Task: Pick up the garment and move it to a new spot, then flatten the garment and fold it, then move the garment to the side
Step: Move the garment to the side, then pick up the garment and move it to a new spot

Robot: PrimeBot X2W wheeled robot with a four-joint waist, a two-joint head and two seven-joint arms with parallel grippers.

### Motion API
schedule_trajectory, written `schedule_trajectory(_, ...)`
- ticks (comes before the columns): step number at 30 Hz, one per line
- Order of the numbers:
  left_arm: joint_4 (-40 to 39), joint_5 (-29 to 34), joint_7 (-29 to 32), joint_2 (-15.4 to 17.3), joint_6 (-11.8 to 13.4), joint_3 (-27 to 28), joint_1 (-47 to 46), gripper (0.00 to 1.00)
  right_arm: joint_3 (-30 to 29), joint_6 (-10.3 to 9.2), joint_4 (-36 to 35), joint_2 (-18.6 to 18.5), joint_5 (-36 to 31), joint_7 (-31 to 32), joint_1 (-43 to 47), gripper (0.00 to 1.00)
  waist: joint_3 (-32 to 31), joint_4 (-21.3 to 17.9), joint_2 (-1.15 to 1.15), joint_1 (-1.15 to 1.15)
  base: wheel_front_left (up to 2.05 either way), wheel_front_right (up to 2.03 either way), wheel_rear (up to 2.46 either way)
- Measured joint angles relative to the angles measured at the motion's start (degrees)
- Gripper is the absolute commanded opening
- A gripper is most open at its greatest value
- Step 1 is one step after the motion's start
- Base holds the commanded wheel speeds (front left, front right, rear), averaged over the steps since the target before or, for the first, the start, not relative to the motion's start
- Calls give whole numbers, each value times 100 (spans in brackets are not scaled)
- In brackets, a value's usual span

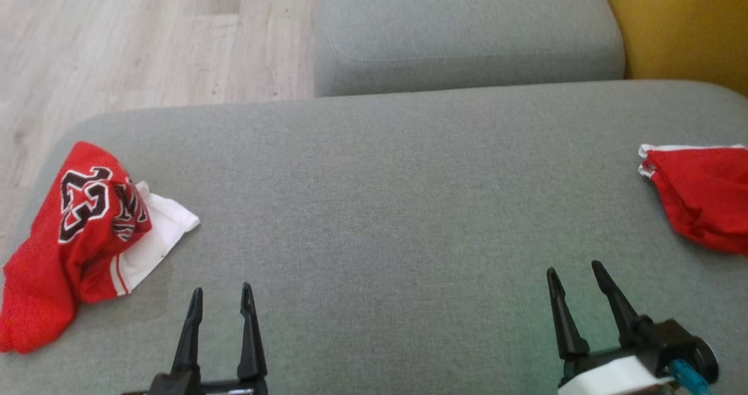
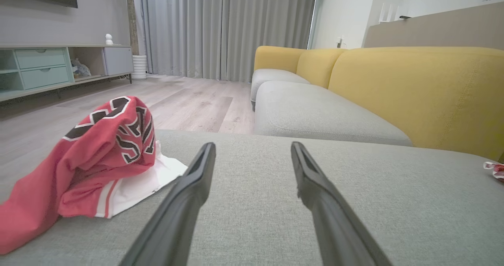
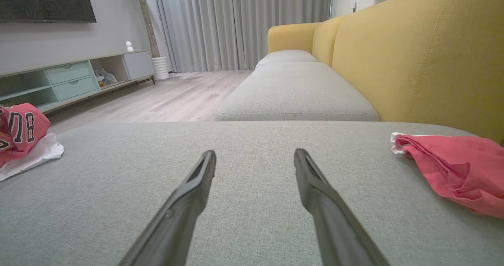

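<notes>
Left end effector [image 1: 222,290] and right end effector [image 1: 573,267], both spread empty, hover over grey sofa cushion [image 1: 380,208] beside wood floor [image 1: 146,33].

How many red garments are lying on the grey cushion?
2. A crumpled lettered jersey lies at the left edge of the cushion; a second garment lies at the right edge, partly cut off. The white cloth under the jersey may be separate.

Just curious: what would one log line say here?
left end effector: open | right end effector: open | jersey: crumpled, untouched | red cloth: far right
</notes>
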Motion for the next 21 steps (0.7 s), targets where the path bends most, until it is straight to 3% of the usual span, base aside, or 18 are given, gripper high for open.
schedule_trajectory(21,166,254,0,1,-102,110,181,100,-103,0,25,81,-31,0,142,100,-190,151,0,1,0,0,0)
